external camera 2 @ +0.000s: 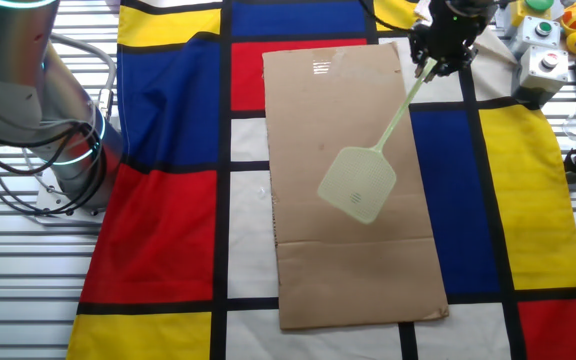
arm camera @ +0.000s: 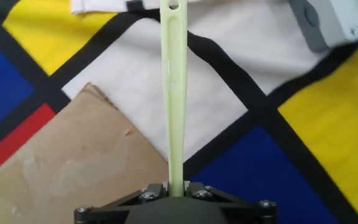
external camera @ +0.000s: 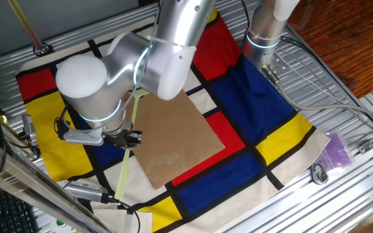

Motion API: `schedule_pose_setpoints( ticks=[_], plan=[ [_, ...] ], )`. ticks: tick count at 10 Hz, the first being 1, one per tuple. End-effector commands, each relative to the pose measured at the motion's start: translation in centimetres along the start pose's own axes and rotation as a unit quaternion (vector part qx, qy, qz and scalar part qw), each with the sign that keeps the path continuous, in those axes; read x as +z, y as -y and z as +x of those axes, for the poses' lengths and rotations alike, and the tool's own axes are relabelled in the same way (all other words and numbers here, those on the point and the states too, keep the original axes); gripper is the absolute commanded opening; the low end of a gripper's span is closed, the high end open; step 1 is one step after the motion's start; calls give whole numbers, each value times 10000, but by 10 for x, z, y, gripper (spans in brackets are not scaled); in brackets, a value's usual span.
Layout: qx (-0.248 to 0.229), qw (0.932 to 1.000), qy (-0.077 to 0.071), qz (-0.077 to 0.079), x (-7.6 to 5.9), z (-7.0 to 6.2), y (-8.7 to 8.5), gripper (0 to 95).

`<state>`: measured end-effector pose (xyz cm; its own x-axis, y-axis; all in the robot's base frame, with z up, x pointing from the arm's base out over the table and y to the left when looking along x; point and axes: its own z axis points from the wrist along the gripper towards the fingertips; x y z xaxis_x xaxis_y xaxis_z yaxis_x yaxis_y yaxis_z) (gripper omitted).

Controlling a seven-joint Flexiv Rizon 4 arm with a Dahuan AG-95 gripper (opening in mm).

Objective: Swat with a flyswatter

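Observation:
The pale yellow-green flyswatter [external camera 2: 363, 178] is in my gripper [external camera 2: 442, 52], which is shut on its thin handle. Its square mesh head hangs over the middle of the brown cardboard sheet [external camera 2: 348, 260], just above or touching it. In one fixed view the handle [external camera: 129, 145] runs down past my gripper [external camera: 127, 137] toward the table's front edge; the head is hidden behind the arm. In the hand view the handle [arm camera: 174, 93] comes out from between the two fingers [arm camera: 174, 190] and stretches away over the cloth, its end with a hanging hole at the top.
A checked red, blue, yellow and white cloth [external camera 2: 168, 200] covers the table. A second arm's base [external camera 2: 58, 150] stands at one side with cables. A button box [external camera 2: 548, 65] and small toys [external camera 2: 573, 20] lie at a corner. A purple item [external camera: 335, 152] lies off the cloth.

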<state>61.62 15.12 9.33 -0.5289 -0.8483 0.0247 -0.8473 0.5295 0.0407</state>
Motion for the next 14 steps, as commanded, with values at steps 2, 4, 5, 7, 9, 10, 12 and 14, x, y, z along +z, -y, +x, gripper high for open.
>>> schedule_pose_setpoints(
  ticks=[2,4,5,7,9,10,12,14],
  plan=[
    [246,9986,455,115,0,-1,-1,0],
    [387,9961,779,148,1,-2,-2,0],
    [384,9953,872,173,2,-3,-3,0],
    [89,9959,870,239,4,-6,-6,0],
    [-82,9946,983,328,6,-11,-11,0],
    [-112,9936,1050,389,6,-12,-12,0],
    [-198,9909,1254,446,7,-13,-13,0],
    [-179,9906,1283,448,7,-13,-13,0]
  ],
)
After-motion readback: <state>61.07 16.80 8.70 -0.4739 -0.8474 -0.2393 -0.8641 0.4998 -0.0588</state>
